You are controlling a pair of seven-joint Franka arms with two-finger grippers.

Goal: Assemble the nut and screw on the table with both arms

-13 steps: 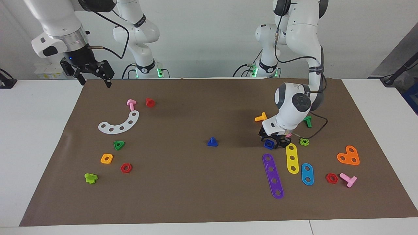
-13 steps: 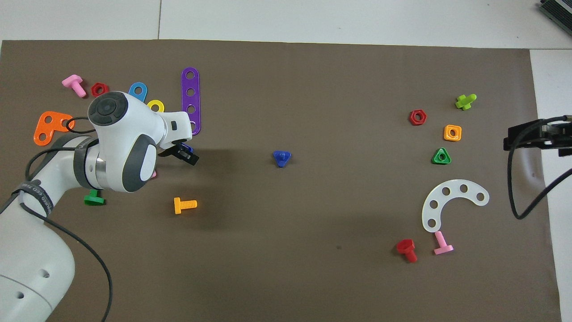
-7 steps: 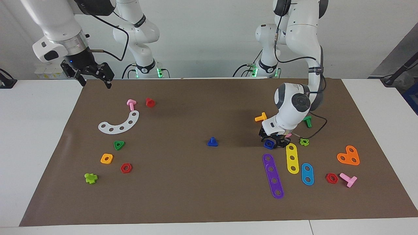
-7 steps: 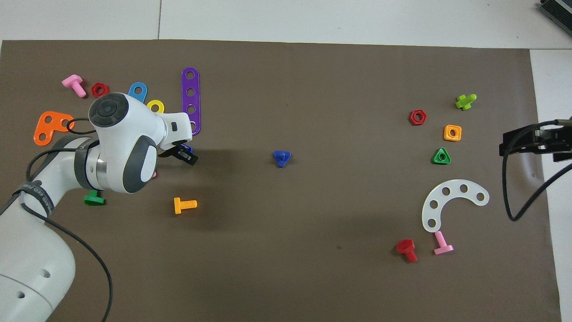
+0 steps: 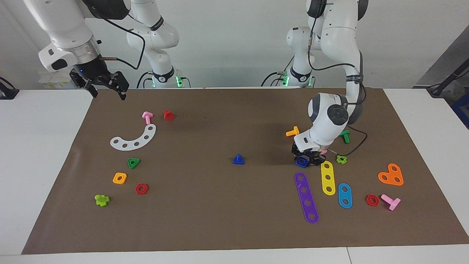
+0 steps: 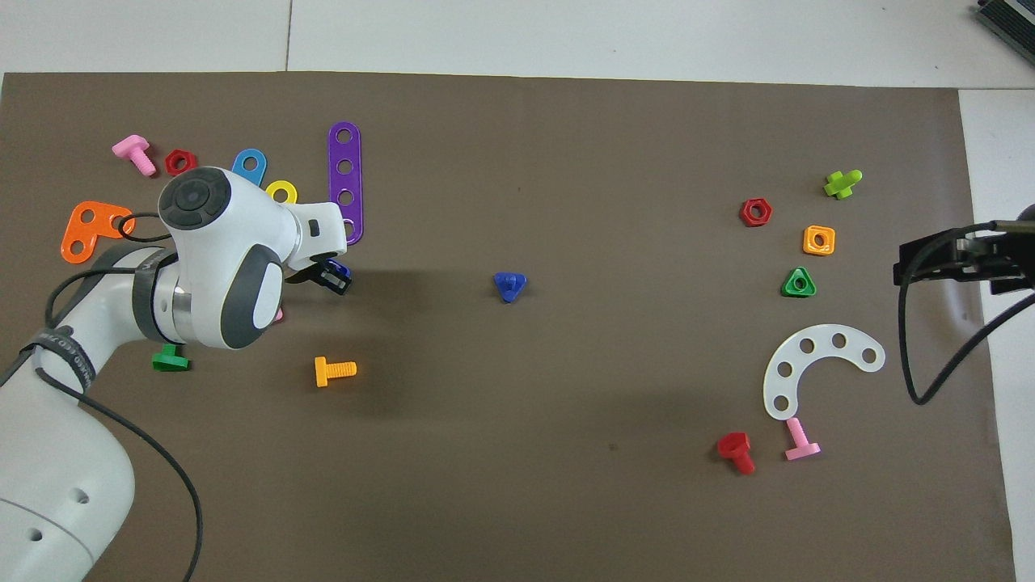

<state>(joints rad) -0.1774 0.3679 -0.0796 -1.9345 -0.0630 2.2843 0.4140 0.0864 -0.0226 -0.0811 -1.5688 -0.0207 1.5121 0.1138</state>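
Pick-up step in hand, by the look of it: left claw [image 5: 307, 160] down on the brown mat toward the left arm's end of the worktop [image 5: 44, 154], fingers pressed in on the nut [image 5: 302, 161]. Nut resting on the mat, just beside the near ends of the purple strip [image 5: 306, 197] and the yellow strip [image 5: 327, 177]. Small, dark blue, rounded-square outline with a round centre hole, lying flat, half hidden under the claw in the overhead view.

Screw [image 5: 238, 159] alone at mid-mat, well apart from the nut, standing on its flat triangular head with the short shaft pointing up; same dark blue.

Right claw [image 5: 106, 90] up in the air over the mat's edge at the right arm's end, fingers spread, holding nothing, waiting.

Next, probably: a straight lift of the nut clear of the neighbouring strips, then a grasp of the screw by the right claw so hole and shaft can be lined up.
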